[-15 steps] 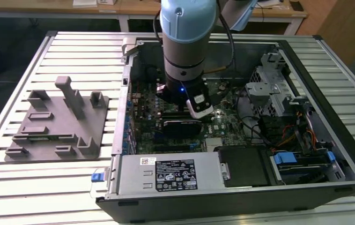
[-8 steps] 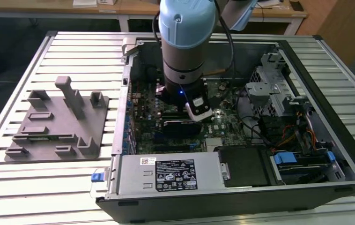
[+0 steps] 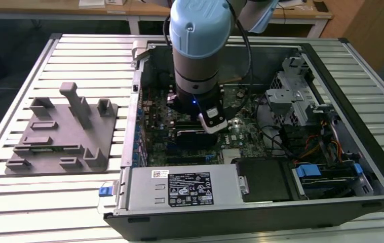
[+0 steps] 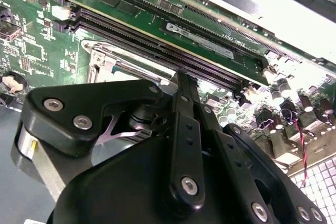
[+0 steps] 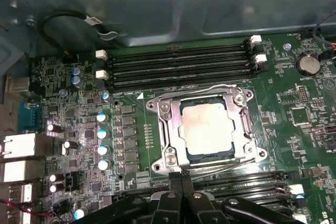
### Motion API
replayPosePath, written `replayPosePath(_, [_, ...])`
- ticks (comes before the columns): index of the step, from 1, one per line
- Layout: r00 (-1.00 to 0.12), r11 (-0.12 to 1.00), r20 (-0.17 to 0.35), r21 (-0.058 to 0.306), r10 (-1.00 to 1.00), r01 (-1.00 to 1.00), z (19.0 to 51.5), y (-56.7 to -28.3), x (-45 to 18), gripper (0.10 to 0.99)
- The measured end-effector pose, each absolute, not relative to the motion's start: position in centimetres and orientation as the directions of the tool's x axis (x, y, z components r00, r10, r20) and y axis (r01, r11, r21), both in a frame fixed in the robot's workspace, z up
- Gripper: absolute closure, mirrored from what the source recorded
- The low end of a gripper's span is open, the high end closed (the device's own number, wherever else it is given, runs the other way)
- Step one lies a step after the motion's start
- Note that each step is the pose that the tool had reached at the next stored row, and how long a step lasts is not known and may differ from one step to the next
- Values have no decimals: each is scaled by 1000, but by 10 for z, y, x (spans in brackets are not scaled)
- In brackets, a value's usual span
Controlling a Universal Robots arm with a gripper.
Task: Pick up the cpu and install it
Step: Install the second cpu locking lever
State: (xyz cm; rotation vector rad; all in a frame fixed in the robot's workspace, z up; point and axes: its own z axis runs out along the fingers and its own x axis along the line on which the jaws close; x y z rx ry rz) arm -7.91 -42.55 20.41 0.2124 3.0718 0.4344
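A slatted metal table [image 3: 70, 202] is carrying an open computer case [image 3: 354, 167], with a wooden desk [image 3: 151, 9] cut off at the frame edge behind it. A grey moulded fixture [image 3: 60, 134] is lying on the slats toward the exterior view's left, well apart from the arm. The robot arm [image 3: 199, 50] is reaching down into the case and covering much of the motherboard [image 3: 246, 134] beneath it in the exterior view.

In the first wrist view the cpu [image 5: 206, 128] is sitting inside the socket frame [image 5: 168, 145], its silvery top plate showing through the frame's opening, just beyond the gripper [image 5: 181, 174]. The gripper's fingers [image 5: 187, 179] are lying pressed together, holding nothing, their tips reaching the near edge of the frame; whether they are touching it cannot be told. Memory slots [image 5: 178, 66] are running along the far side of the socket from the gripper, and a second bank is partly hidden behind the gripper's black linkage.

In the second wrist view the linkage [image 4: 184, 145] is blocking the socket, so the chip cannot be made out there.
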Motion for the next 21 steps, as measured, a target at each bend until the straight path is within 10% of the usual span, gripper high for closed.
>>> replayPosePath(21, [-990, 947, -10, 294, 140, 131, 196, -424, -87, 980])
